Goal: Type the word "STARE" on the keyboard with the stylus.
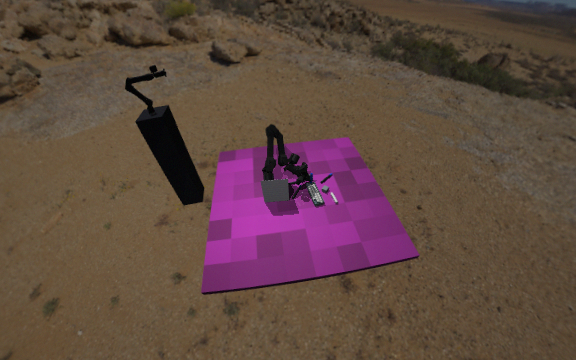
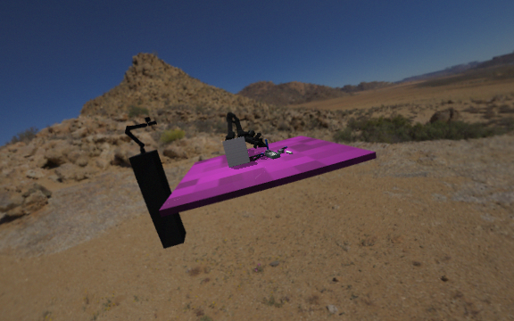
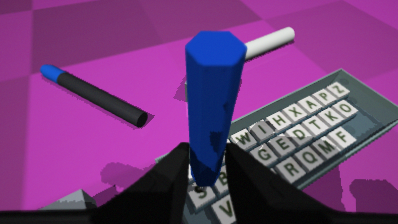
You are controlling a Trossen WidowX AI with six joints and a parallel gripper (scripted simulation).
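Observation:
My gripper (image 3: 207, 150) (image 1: 310, 179) is shut on the blue six-sided stylus (image 3: 215, 90), which stands nearly upright between the fingers. The grey keyboard (image 3: 371, 116) (image 1: 316, 194) (image 2: 272, 154) lies below and to the right in the wrist view, with white lettered keys. The stylus's lower end is in front of the S key (image 3: 201, 196); whether it touches a key cannot be told. The T key (image 3: 316, 124), A key (image 3: 311, 104), R key (image 3: 292, 170) and E key (image 3: 283, 144) show to the right. The fingers hide part of the near-left keys.
A black pen with a blue end (image 3: 102, 97) lies left of the keyboard in the wrist view. A white stick (image 3: 272, 42) lies beyond it. A grey object (image 3: 75, 201) shows at the lower left. A large grey box (image 1: 275, 191) (image 2: 236, 152) stands near the arm's base.

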